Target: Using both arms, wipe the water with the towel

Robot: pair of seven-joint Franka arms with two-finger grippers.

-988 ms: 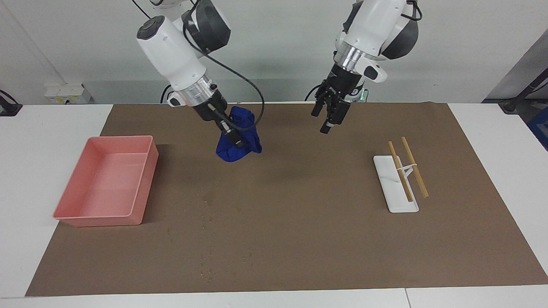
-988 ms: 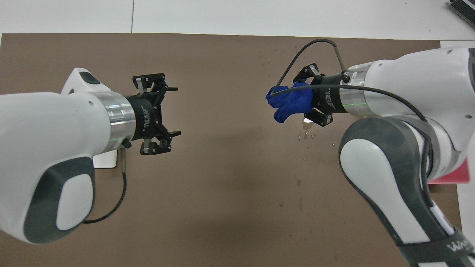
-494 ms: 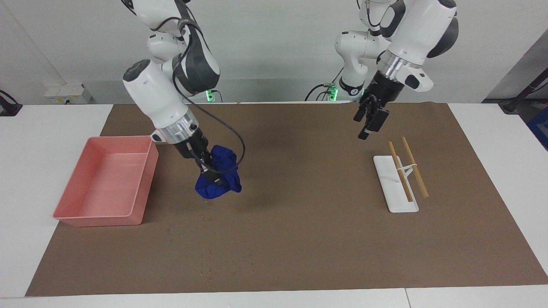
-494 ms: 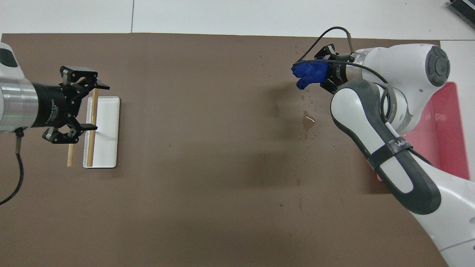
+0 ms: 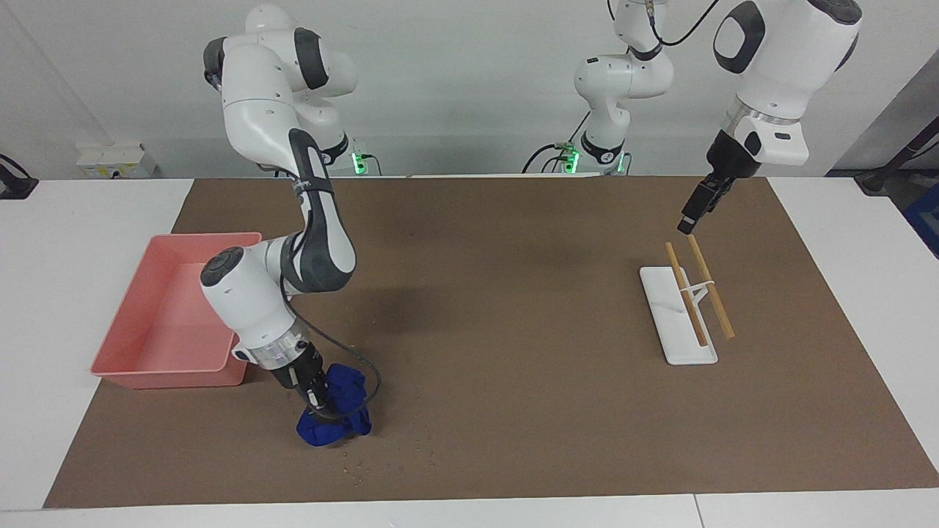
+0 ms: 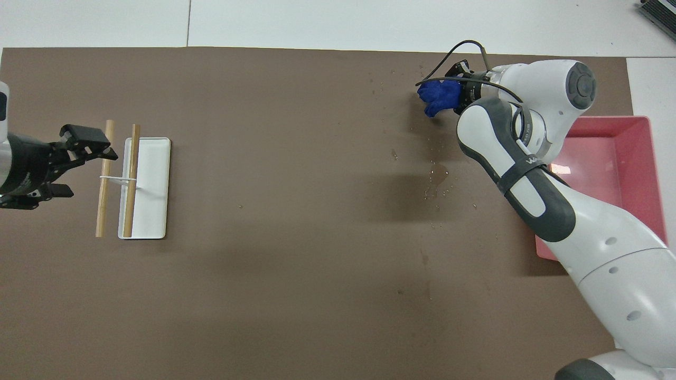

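My right gripper (image 5: 317, 400) (image 6: 458, 94) is shut on the towel (image 5: 334, 422) (image 6: 438, 97), a bunched deep-blue cloth. The towel is down at the brown mat, close to the mat's edge away from the robots, and seems to touch it. The water (image 6: 437, 175) is a small damp blotch with tiny drops around it, on the mat nearer to the robots than the towel. More small drops (image 5: 352, 466) lie by the towel. My left gripper (image 5: 693, 216) (image 6: 84, 169) hangs open and holds nothing, over the mat beside the chopsticks.
A pink tray (image 5: 176, 315) (image 6: 607, 158) stands at the right arm's end, close to the right arm's elbow. A white dish (image 5: 678, 323) (image 6: 150, 190) with two wooden chopsticks (image 5: 708, 286) lies at the left arm's end. The brown mat (image 5: 513, 330) covers most of the table.
The right arm has carried the towel away from the robots, past the water, and lowered it to the mat. The left arm has drawn back to its own end, beside the chopsticks.
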